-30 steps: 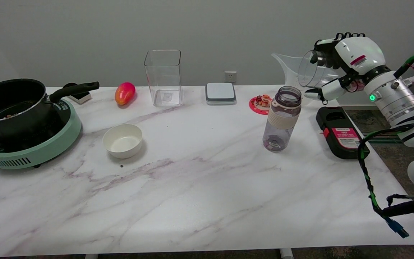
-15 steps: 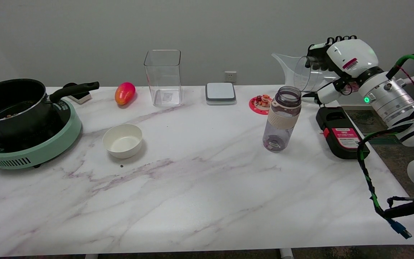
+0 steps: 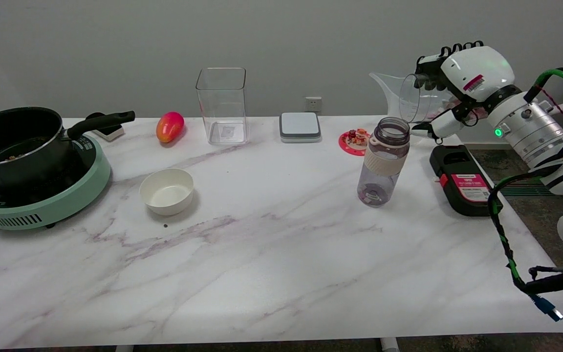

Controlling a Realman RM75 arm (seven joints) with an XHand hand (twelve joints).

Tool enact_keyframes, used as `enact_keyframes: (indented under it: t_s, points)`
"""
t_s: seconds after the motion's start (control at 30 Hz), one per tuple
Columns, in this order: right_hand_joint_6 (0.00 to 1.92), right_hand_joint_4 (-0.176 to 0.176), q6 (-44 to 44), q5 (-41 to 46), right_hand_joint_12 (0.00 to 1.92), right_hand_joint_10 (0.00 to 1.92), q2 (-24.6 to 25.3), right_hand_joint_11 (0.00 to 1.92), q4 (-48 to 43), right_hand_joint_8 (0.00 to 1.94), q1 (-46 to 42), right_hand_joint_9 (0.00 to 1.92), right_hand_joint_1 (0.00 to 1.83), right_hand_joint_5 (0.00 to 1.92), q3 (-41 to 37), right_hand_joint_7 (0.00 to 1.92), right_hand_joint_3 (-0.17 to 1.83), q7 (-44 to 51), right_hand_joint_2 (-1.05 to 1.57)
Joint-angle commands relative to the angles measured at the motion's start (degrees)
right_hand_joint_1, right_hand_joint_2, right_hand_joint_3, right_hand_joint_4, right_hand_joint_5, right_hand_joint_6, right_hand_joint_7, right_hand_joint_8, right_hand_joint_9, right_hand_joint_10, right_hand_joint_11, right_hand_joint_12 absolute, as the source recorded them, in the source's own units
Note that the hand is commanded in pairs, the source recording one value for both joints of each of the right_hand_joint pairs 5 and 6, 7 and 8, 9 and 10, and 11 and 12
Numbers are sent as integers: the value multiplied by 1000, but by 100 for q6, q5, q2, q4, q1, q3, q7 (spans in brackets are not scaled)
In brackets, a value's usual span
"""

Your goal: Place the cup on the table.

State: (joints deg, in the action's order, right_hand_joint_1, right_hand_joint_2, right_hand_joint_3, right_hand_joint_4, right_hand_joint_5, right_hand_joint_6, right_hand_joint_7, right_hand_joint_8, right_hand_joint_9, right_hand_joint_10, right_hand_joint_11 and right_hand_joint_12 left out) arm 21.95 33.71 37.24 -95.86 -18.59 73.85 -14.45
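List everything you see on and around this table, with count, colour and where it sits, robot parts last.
pot: 1, black, on cooker, far left
cooker: 1, mint green, left edge
bowl: 1, white, left of centre
mango: 1, red-orange, back left
container: 1, clear, back centre
scale: 1, grey-white, back centre
coaster: 1, red, with figurine, behind bottle
bottle: 1, smoky clear, lidless, right of centre
device: 1, black and red, right edge
cup: 1, clear, tilted, held in air
table: 1, white marble
right hand: 1, black-and-white, grips cup, upper right

white right hand (image 3: 462,78) with black fingers (image 3: 452,49), red label, silver wrist, green light, green-black cable.
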Motion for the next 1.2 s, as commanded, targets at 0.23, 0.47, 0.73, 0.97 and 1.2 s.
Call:
enact_keyframes:
  t_s: [0.23, 0.47, 0.73, 0.97, 1.2]
  points:
    - [1479, 0, -416, -379, 1261, 1471, -421, 1261, -226, 1540, -62, 1471, 1534, 1479, -158, 1540, 942, -67, 832]
    - [1470, 0, -492, -448, 1254, 1465, -435, 1254, -263, 1539, -54, 1465, 1539, 1470, -158, 1539, 968, -67, 807]
    - [1459, 0, -665, -581, 1250, 1462, -435, 1250, -354, 1532, -54, 1462, 1543, 1459, -174, 1532, 984, -67, 791]
    - [1454, 0, -817, -643, 1246, 1454, -459, 1246, -417, 1525, -54, 1454, 1551, 1454, -166, 1525, 1015, -67, 752]
    - [1447, 0, -963, -643, 1243, 1450, -482, 1243, -467, 1523, -38, 1450, 1558, 1447, -142, 1523, 1042, -57, 722]
